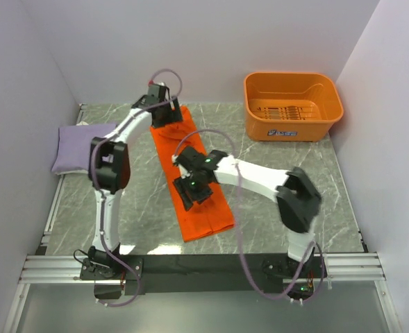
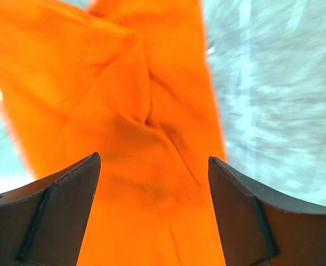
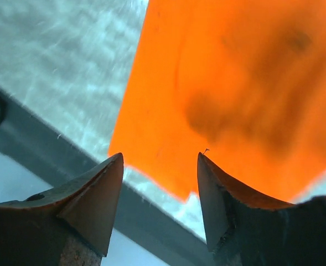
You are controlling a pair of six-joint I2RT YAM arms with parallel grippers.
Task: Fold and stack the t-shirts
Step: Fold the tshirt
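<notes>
Overhead, left tool [image 2: 153, 158] and right tool [image 3: 160, 155] hung parted, empty; an uneven pinch could skew the folded orange shirt [image 1: 204, 215].

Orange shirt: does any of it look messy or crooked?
Yes. The bright orange cloth t-shirt, folded into a long strip, lies slanted across the grey marbled table. Its far end, below the left gripper, is bunched into creases; the near end looks flat.
</notes>
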